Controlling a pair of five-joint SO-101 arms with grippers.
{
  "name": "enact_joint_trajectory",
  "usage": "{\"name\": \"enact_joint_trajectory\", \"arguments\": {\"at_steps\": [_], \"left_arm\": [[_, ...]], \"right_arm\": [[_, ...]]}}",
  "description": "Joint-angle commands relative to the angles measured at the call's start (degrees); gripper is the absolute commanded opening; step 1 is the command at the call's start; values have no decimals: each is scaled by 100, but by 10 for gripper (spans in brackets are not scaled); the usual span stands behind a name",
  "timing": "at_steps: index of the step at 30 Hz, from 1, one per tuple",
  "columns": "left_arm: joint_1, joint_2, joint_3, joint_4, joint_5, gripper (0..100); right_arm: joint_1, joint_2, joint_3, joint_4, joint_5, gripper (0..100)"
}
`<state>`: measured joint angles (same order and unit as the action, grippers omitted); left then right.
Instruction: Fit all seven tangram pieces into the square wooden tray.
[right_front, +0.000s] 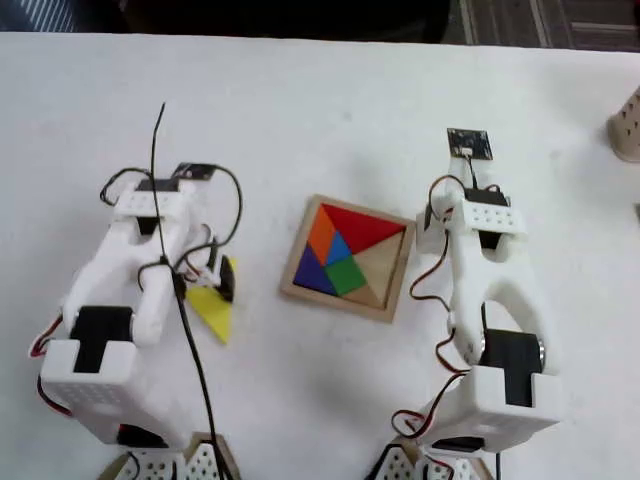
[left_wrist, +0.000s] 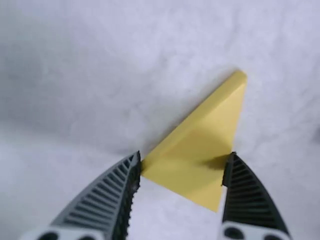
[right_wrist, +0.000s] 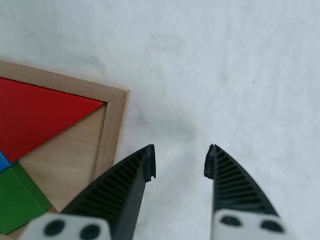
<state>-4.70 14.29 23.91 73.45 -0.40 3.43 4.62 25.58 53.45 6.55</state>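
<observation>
Closely, left fingers (left_wrist: 115, 195) straddle yellow triangle (left_wrist: 205, 145) edges.

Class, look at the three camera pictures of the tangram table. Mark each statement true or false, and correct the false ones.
1. The yellow triangle lies on the table, outside the tray. True.
2. The tray is completely filled. False: a triangular patch of bare wood shows beside the red piece and the green piece.
3. The right tool holds the red piece. False: it is open and empty, over the table beside the tray's corner.
4. The left tool is at the yellow triangle. True.
</observation>
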Motion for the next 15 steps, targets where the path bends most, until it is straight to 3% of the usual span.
{"name": "enact_joint_trajectory", "arguments": {"at_steps": [1,15], "left_arm": [[400,66,53,-132,-18,42],[1297,57,-765,1213,-9,41]], "right_arm": [[-4,-84,-281,-101,70,163],[4,-84,-281,-101,53,163]]}}
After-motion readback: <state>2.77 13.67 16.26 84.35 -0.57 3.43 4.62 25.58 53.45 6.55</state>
